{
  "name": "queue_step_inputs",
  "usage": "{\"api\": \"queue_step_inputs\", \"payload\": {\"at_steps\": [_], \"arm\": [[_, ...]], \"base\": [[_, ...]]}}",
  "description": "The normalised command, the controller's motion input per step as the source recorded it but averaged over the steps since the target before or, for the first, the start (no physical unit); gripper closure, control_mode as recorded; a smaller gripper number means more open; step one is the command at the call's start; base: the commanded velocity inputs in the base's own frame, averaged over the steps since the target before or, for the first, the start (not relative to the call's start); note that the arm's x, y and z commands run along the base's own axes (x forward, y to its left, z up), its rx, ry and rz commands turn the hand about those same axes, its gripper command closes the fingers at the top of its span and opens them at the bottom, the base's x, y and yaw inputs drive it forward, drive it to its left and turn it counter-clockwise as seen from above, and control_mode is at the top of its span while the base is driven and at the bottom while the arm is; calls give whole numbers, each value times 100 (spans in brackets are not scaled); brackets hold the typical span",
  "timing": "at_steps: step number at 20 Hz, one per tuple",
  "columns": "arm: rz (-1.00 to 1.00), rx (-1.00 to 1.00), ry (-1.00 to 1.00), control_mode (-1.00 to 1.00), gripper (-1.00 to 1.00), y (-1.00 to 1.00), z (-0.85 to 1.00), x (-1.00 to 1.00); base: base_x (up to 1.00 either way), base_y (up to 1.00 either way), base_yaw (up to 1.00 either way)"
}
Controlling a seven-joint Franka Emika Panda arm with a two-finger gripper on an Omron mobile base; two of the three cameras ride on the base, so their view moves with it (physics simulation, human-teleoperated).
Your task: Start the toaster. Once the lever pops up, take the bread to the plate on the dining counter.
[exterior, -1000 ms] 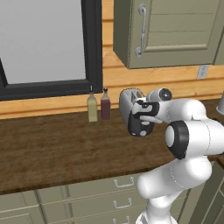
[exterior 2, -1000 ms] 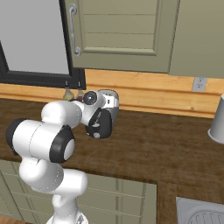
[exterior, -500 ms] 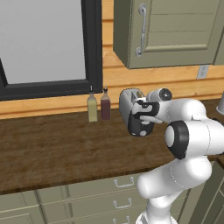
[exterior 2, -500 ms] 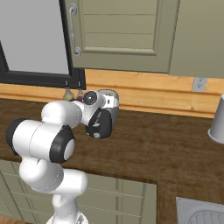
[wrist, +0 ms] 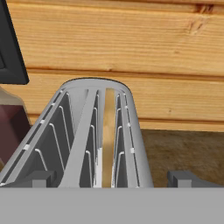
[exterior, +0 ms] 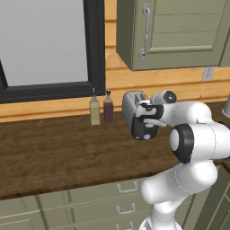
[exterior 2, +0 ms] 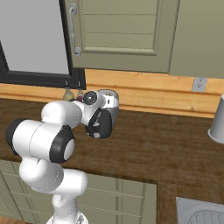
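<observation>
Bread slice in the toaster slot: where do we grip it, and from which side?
Grip the tan bread slice by its top edge, coming straight down from above. It stands on edge in the right slot of the rounded silver-white toaster, between wire guides, so its faces are walled in. One finger goes each side of the thin slice, jaws across its thickness. The gripper is at the toaster's near end, fingertips wide apart.

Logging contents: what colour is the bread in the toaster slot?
Tan; the bread sits edge-on in the toaster, best in the hand view.

No visible change since the earlier pictures.
</observation>
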Motion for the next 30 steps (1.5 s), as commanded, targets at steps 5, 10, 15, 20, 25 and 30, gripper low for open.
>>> {"api": "queue_step_inputs", "payload": {"at_steps": [5, 10, 15, 20, 25, 30], "arm": [[0, 0, 0, -100, -100, 0, 0, 0], [0, 0, 0, -100, -100, 0, 0, 0], [0, 0, 0, -100, -100, 0, 0, 0], [0, 0, 0, -100, -100, 0, 0, 0], [0, 0, 0, -100, -100, 0, 0, 0], [0, 0, 0, -100, -100, 0, 0, 0]], "base": [[0, 0, 0], [0, 0, 0], [0, 0, 0], [0, 0, 0], [0, 0, 0], [0, 0, 0]]}}
